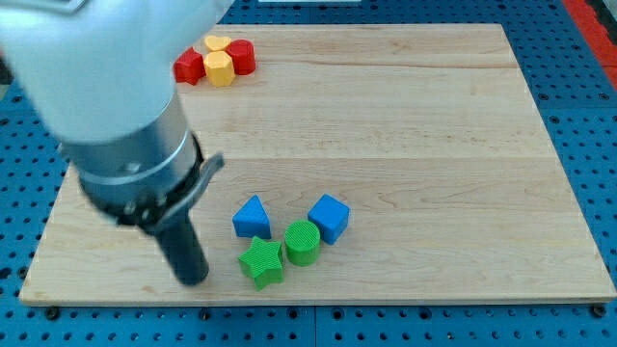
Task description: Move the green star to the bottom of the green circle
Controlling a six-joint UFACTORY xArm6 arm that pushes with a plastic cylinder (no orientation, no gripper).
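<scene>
The green star (261,262) lies near the view's bottom, just left of and slightly below the green circle (302,242), touching or almost touching it. My tip (193,280) is on the board to the left of the green star, a short gap away from it. A blue triangle-like block (252,217) sits just above the green star. A blue cube (330,218) sits to the upper right of the green circle.
At the view's top left is a cluster: a red star (189,66), a yellow hexagon (220,68), a yellow heart (218,43) and a red cylinder (241,57). The large arm body (106,96) covers the board's left part. The wooden board (434,145) lies on a blue perforated table.
</scene>
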